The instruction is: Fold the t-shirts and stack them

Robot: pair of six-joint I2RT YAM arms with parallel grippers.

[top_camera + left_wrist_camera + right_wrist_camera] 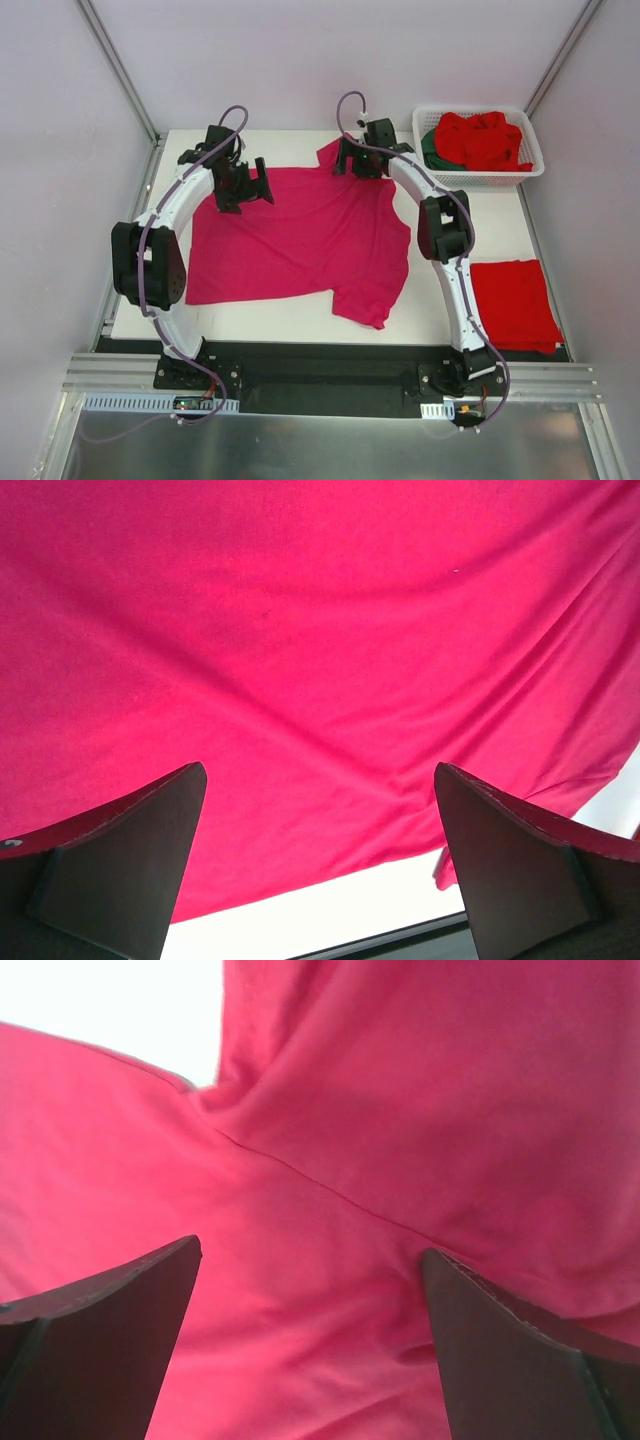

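Note:
A magenta-pink t-shirt (300, 235) lies spread on the white table, one sleeve pointing to the far side and one to the near right. My left gripper (245, 185) hovers open over its far left edge; in the left wrist view the cloth (320, 650) fills the frame between wide fingers (150, 850). My right gripper (360, 160) hangs open above the far sleeve, whose seam (330, 1190) shows between the dark fingers (500, 1340). A folded red t-shirt (515, 300) lies at the near right. Crumpled red shirts (485, 140) and a dark green one (430, 148) fill the basket.
The white slotted basket (530, 172) stands at the table's far right corner. Metal frame posts and pale walls close in the table on the left, right and back. Both arm bases sit at the near edge.

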